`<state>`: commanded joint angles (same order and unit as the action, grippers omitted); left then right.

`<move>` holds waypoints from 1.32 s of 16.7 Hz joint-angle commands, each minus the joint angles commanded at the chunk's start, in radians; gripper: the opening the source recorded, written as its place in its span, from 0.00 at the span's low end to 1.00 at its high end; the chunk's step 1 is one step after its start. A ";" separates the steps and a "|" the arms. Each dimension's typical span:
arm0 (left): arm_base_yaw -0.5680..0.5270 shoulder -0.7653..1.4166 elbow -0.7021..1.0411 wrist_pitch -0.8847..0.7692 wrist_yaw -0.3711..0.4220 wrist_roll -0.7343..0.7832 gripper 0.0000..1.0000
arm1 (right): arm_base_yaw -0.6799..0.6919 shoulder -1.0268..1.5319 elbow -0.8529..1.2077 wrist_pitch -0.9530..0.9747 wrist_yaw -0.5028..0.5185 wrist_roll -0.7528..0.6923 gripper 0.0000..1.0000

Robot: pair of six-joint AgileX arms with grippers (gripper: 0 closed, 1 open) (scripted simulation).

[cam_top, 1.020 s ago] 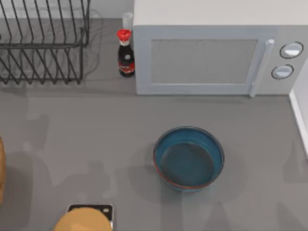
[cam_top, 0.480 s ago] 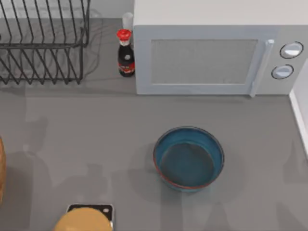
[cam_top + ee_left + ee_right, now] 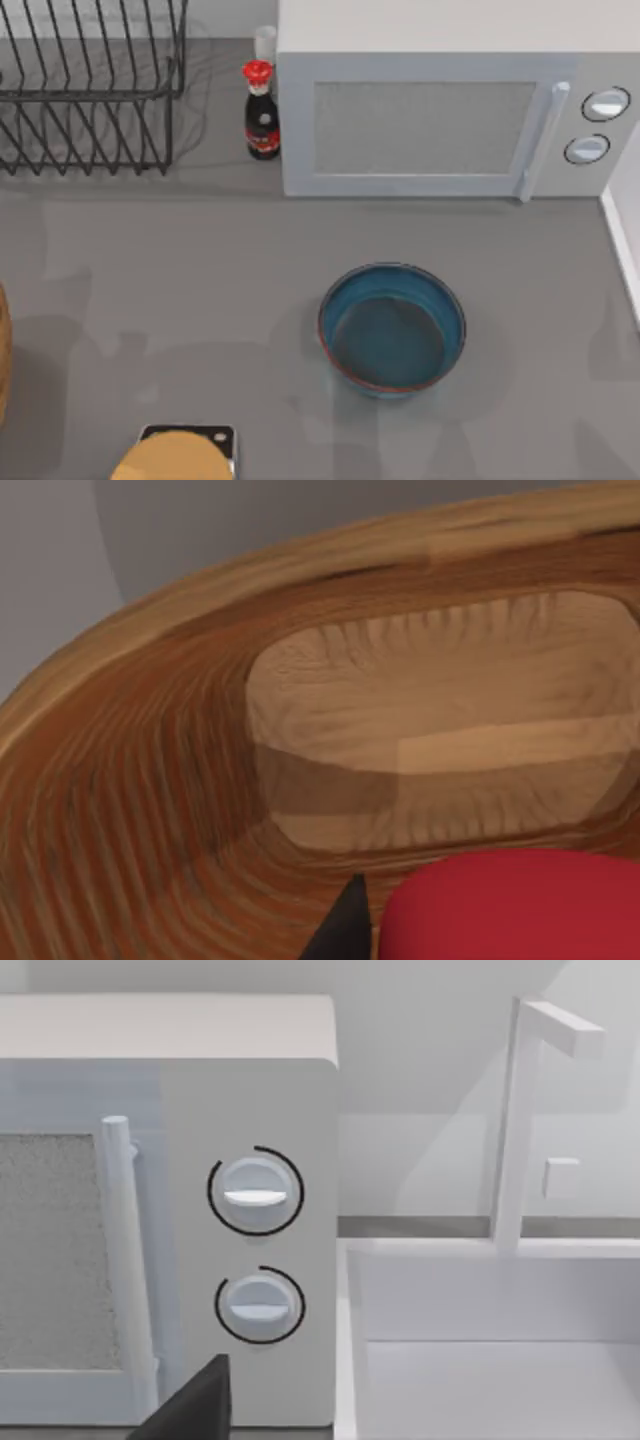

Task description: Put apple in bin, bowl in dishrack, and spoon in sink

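Note:
The red apple (image 3: pixel 510 900) sits close under the left wrist camera, with my left gripper (image 3: pixel 480 950) shut on it; one dark fingertip (image 3: pixel 345 930) shows beside it. Below them opens the wooden bin (image 3: pixel 200 780), whose edge (image 3: pixel 3 350) also shows at the table's far left. The teal bowl (image 3: pixel 392 328) stands upright mid-table, apart from both grippers. At the back left is the black wire dishrack (image 3: pixel 90 90). One dark fingertip (image 3: pixel 195 1405) of my right gripper faces the white sink (image 3: pixel 500 1295). The spoon is out of view.
A white microwave (image 3: pixel 440 100) fills the back, with a red-capped sauce bottle (image 3: pixel 261 110) to its left. A faucet (image 3: pixel 515 1120) rises over the sink. A round tan object on a black-and-white base (image 3: pixel 180 455) sits at the front left.
Only the arm shadows on the table have shifted slightly. The bowl, bottle, rack and microwave have not moved.

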<state>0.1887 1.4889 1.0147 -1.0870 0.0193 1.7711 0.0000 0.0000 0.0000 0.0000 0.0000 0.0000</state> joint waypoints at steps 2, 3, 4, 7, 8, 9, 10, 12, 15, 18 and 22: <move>0.000 0.001 -0.003 0.003 0.000 0.001 0.00 | 0.000 0.000 0.000 0.000 0.000 0.000 1.00; 0.000 0.001 -0.003 0.003 0.000 0.001 0.00 | 0.000 0.000 0.000 0.000 0.000 0.000 1.00; 0.000 0.001 -0.003 0.003 0.000 0.001 0.00 | 0.000 0.000 0.000 0.000 0.000 0.000 1.00; 0.000 0.001 -0.003 0.003 0.000 0.001 0.23 | 0.000 0.000 0.000 0.000 0.000 0.000 1.00; 0.000 0.001 -0.003 0.003 0.000 0.001 0.30 | 0.000 0.000 0.000 0.000 0.000 0.000 1.00; 0.000 0.001 -0.003 0.003 0.000 0.001 0.38 | 0.000 0.000 0.000 0.000 0.000 0.000 1.00; 0.000 0.001 -0.003 0.003 0.000 0.001 0.45 | 0.000 0.000 0.000 0.000 0.000 0.000 1.00; 0.000 0.001 -0.003 0.003 0.000 0.001 0.60 | 0.000 0.000 0.000 0.000 0.000 0.000 1.00; 0.000 0.001 -0.003 0.003 0.000 0.001 0.83 | 0.000 0.000 0.000 0.000 0.000 0.000 1.00; 0.000 0.001 -0.003 0.003 0.000 0.001 1.00 | 0.000 0.000 0.000 0.000 0.000 0.000 1.00; 0.000 0.001 -0.003 0.003 0.000 0.001 1.00 | 0.000 0.000 0.000 0.000 0.000 0.000 1.00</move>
<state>0.1889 1.4899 1.0121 -1.0844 0.0193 1.7718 0.0000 0.0000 0.0000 0.0000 0.0000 0.0000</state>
